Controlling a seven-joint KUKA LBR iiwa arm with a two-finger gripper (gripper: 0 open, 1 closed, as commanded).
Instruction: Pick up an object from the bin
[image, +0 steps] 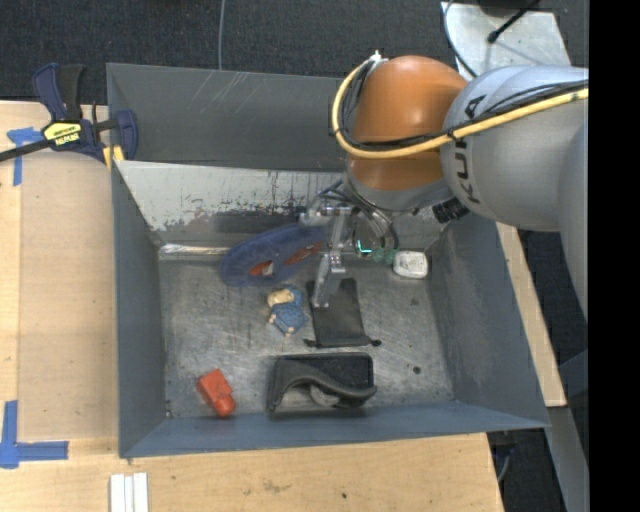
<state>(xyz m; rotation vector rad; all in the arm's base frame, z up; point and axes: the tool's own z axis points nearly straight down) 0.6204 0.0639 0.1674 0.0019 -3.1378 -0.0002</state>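
Note:
My gripper (333, 262) hangs below the arm's wrist in the middle of the bin, toward the back. Its tip is right at the top edge of a flat black rectangular piece (341, 316) that lies on the bin floor; whether it touches the piece I cannot tell. Just to its left lies a floppy blue thing with orange patches (268, 253). A small blue and yellow toy (286, 310) lies left of the black piece. A small white object (410, 264) rests to the right of the gripper, by the bin's right wall.
A black shoe-like thing (321, 385) lies along the front wall. A small red block (215, 392) sits in the front left corner. The arm comes in from the right and covers the back right of the bin.

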